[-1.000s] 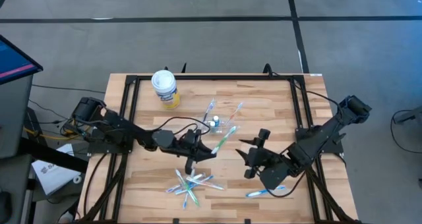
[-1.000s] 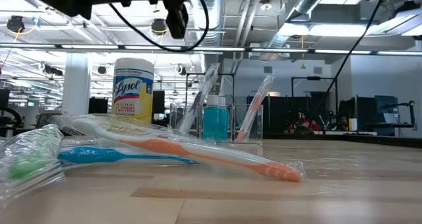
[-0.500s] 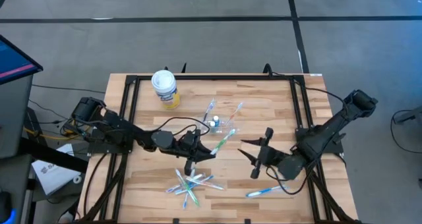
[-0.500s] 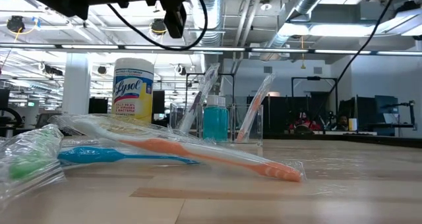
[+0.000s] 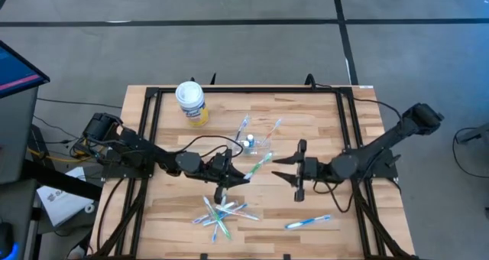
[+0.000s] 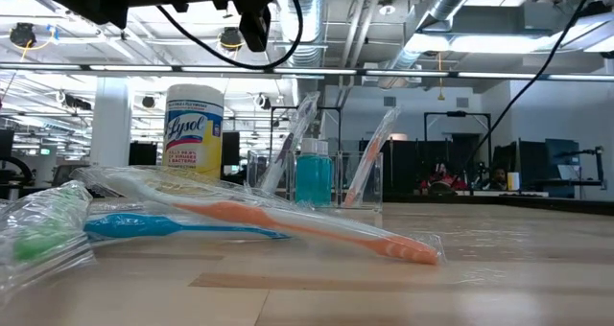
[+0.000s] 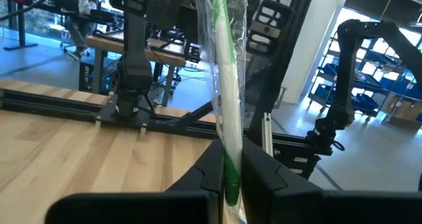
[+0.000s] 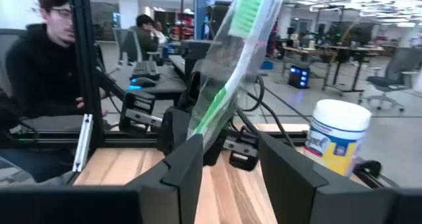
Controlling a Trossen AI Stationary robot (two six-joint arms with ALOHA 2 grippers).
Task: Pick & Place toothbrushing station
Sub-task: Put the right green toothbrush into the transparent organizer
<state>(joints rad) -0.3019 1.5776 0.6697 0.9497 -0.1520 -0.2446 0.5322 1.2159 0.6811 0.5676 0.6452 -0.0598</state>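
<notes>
My left gripper is shut on a green and white toothbrush in a clear wrapper above the table's middle. My right gripper faces it from the right, open. Its fingers stand just short of the brush's free bristle end. The clear cup stands just beyond, holding toothbrushes and a teal tube. Several wrapped toothbrushes lie flat near the front, and a blue one lies at the front right. My left gripper pinches the wrapped toothbrush by its handle end between its two fingers. The fingers lie level, pointing toward the table's right, and the brush slants up and away from their line. The brush is lifted clear of the table, its bristle end slanting toward the far right.
A white tub with a yellow label stands at the far left. A black frame runs round the table. People sit at desks in the room beyond. In the low view, wrapped brushes lie in the foreground.
My right gripper has risen from the front right by the blue toothbrush and gone toward the table's middle. It has turned to face my left gripper and now stands just short of the held toothbrush's free end. My left gripper and the brush have kept still.
</notes>
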